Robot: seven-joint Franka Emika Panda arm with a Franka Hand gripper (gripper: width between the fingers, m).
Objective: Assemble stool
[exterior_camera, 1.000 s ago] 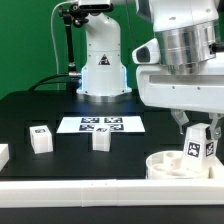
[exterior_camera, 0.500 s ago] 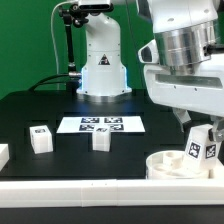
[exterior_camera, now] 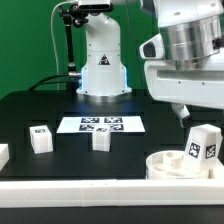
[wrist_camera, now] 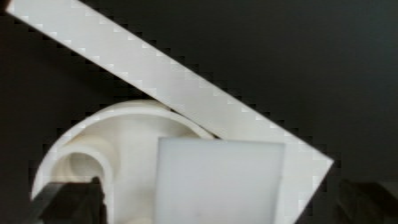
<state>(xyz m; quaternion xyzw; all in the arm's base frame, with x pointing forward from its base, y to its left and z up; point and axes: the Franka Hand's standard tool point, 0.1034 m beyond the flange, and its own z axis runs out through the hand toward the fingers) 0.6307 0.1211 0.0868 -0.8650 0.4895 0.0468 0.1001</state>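
Observation:
The white disc seat [exterior_camera: 172, 163] lies at the exterior view's right, near the front rail. A white leg block [exterior_camera: 203, 143] with a tag stands upright on the seat. My gripper [exterior_camera: 200, 114] hangs just above this leg, open and apart from it. In the wrist view the leg [wrist_camera: 222, 175] fills the space between the jaws, with a dark fingertip [wrist_camera: 71, 203] off to each side of it and the seat [wrist_camera: 111, 135] behind. Two more legs [exterior_camera: 41, 138] [exterior_camera: 101, 139] stand loose on the black table.
The marker board [exterior_camera: 100, 125] lies mid-table in front of the arm's base [exterior_camera: 103, 70]. A long white rail [exterior_camera: 90, 187] edges the table's front and shows in the wrist view [wrist_camera: 169, 75]. Another white part [exterior_camera: 3, 154] sits at the exterior view's left edge.
The jaws were shut on the upright leg and have opened. The gripper has let go of it, and the leg stays standing on the seat.

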